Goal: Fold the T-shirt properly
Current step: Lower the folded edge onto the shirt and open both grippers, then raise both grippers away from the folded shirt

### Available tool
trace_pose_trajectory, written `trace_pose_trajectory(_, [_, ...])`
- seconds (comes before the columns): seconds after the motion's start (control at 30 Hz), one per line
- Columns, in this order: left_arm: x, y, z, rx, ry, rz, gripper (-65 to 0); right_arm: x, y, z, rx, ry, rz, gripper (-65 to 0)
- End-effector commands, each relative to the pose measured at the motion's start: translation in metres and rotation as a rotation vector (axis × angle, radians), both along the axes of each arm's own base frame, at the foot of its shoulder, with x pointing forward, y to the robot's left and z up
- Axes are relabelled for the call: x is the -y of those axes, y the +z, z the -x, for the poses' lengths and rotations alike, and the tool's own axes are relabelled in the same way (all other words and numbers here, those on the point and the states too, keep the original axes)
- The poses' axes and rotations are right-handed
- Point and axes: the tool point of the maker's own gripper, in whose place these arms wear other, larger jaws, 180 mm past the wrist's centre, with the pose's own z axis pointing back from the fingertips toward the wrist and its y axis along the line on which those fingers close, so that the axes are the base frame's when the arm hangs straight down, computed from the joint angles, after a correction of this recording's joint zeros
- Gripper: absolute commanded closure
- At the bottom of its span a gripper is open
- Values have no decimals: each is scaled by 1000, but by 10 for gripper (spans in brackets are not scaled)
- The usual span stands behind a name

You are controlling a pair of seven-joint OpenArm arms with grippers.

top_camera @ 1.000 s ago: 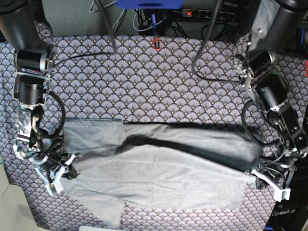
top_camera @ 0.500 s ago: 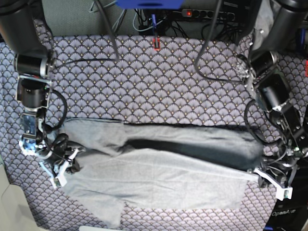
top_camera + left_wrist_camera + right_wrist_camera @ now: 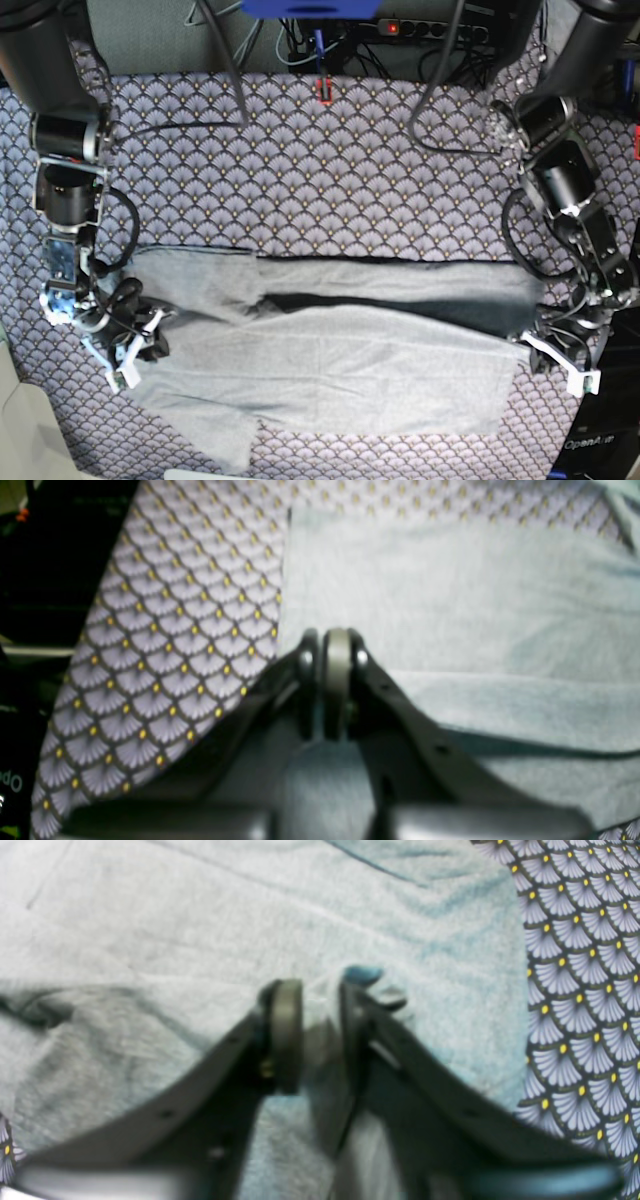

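Observation:
The light grey T-shirt (image 3: 330,370) lies stretched sideways across the table, its near half folded over a darker strip. My right gripper (image 3: 140,348) rests on the shirt's left end. In the right wrist view that gripper (image 3: 320,1000) is open, with a raised fold of the T-shirt (image 3: 150,915) standing in the gap between its fingers. My left gripper (image 3: 555,362) is at the shirt's right end. Seen from the left wrist, this gripper (image 3: 337,645) is shut, pinching the edge of the T-shirt (image 3: 450,590).
The purple fan-patterned tablecloth (image 3: 320,180) covers the table. Black cables (image 3: 180,118) trail over its far part, with a small red object (image 3: 325,92) and a power strip (image 3: 420,28) behind. The table's edge (image 3: 75,630) runs close beside my left gripper.
My right gripper's jaws have parted after being shut. Both grippers have shifted slightly toward the back, and the dark strip along the fold has narrowed as the shirt settled flatter.

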Motion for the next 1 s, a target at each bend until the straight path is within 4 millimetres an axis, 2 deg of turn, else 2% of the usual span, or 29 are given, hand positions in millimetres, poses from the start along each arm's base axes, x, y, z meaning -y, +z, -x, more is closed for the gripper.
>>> trace_pose_trajectory(0.0, [-6,33,-13,99,7,-2,-67,6,28,-16,75,-6,-5,-221])
trace_pose_trajectory(0.13, [-6,24,-6,86,10,3,-262,7,28,-15,74,-7,0,-320])
trace_pose_trajectory(0.2, [-6,23,-6,85,11,5,-327,13,29,-15,74,-14,5,-352])
trace_pose_trajectory(0.27, [-8,16,-1,71,13,3,-334,18,31,-15,77,-21,10,-364])
trace_pose_trajectory(0.33, [-9,17,2,74,10,-7,-334,25,31,-13,74,-43,0,-364])
trace_pose_trajectory(0.4, [-10,19,8,80,11,-19,-334,42,33,-10,67,-94,-6,-364])
trace_pose_trajectory(0.5, [-10,17,23,93,17,-26,-337,58,34,4,65,-134,21,-364])
trace_pose_trajectory(0.53, [-10,13,30,83,18,-27,-337,57,30,13,63,-138,33,-364])
trace_pose_trajectory(0.6, [-9,6,38,59,18,-17,-337,47,27,30,83,-131,48,-364])
trace_pose_trajectory(0.8, [0,-14,61,16,8,10,-337,-1,28,74,153,-74,63,-365])
trace_pose_trajectory(0.97, [9,-21,74,6,2,2,-337,-20,20,101,146,-64,46,-365])
